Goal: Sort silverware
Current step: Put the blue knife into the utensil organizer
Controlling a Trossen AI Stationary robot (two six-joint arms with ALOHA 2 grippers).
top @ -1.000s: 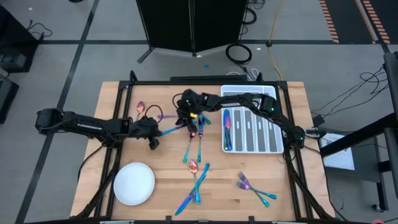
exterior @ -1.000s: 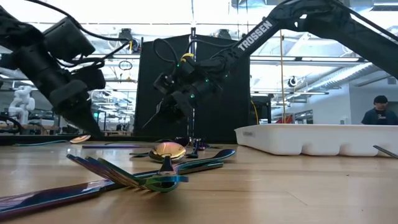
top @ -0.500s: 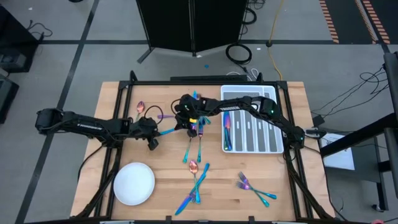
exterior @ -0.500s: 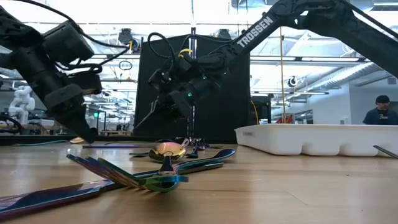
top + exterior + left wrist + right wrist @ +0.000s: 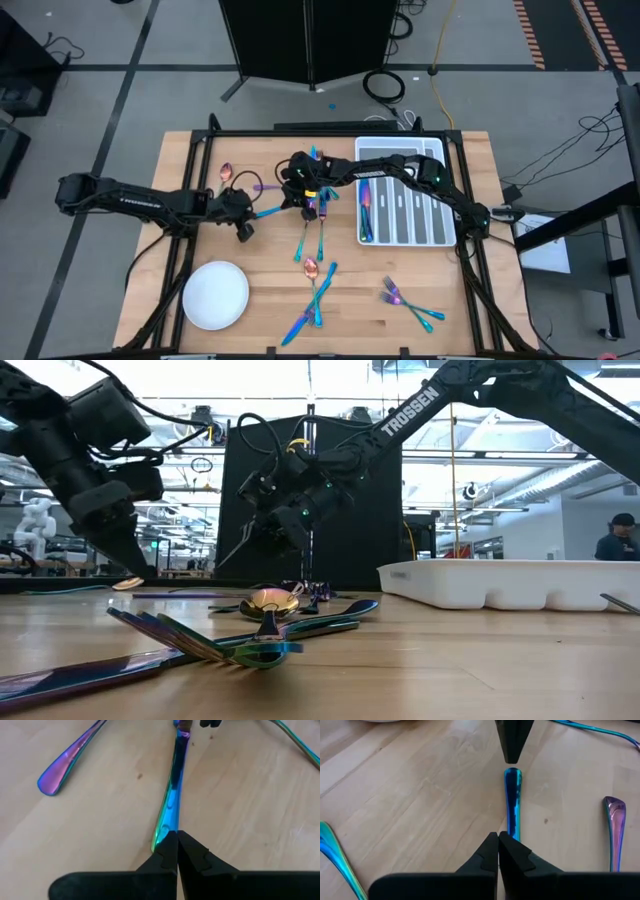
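Closest, by the front edge of the wooden worktop (image 5: 180,180), a few pieces of the silverware (image 5: 250,645) lie crossed in a little heap, and a round white plate (image 5: 215,295) sits off to one side. The forks and spoons are thin, shiny metal with rainbow colours. They look light and stiff, and also smooth and slippery, so I think it is best to grip the long flat handle and not the rounded end. In the middle, the right hand (image 5: 498,845) has its fingers pressed together above one end of a long blue piece (image 5: 512,800). That piece lies straight out in front of it, flat on the wood. The left hand (image 5: 177,845) is pressed together too, and its tip is just beside the other end of the blue piece. I cannot tell if it touches. Another purple piece (image 5: 65,765) lies flat on the wood close by. Farther back is a white tray (image 5: 445,240) with long slots, and one slot already has a piece in it.
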